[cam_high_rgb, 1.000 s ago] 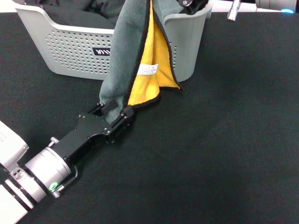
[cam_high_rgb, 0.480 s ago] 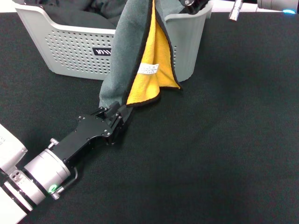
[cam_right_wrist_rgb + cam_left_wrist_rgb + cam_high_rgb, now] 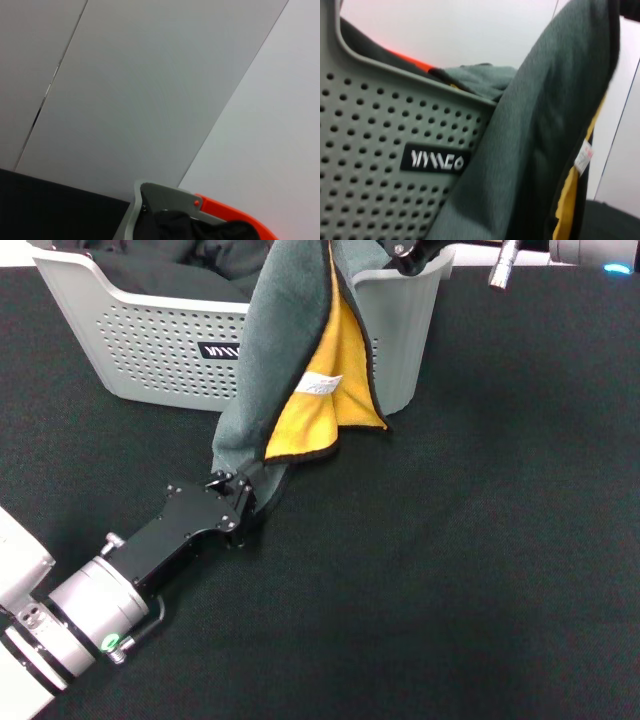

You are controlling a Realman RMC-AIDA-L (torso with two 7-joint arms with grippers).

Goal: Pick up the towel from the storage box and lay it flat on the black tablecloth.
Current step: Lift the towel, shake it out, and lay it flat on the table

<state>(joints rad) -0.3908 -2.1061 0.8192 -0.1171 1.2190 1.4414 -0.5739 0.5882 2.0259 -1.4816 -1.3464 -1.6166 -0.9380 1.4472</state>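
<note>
The left gripper [image 3: 243, 490] lies low over the black tablecloth [image 3: 470, 570], its black fingers clenched on the bottom corner of the towel [image 3: 285, 360], which hangs as a long drape from the top of the head view down to that grip. The towel shows its grey face on the left side and its yellow-orange face on the right, edged with black trim, with a small white tag [image 3: 318, 385] on the yellow side. Its upper end runs out of the picture beside the right gripper [image 3: 408, 250], only a dark part of which shows at the top edge; that one is clenched shut. Behind the drape stands the storage box [image 3: 150, 340], light grey with rows of small holes and a black label [image 3: 218, 350], dark cloth lying inside it. The grainy black tablecloth covers the whole surface around the box. In the right wrist view, pale wall panels [image 3: 150, 90] rise beyond it. Compared with a second ago, the left gripper's fingers have closed together on the corner, and the yellow flap has lifted slightly.
</note>
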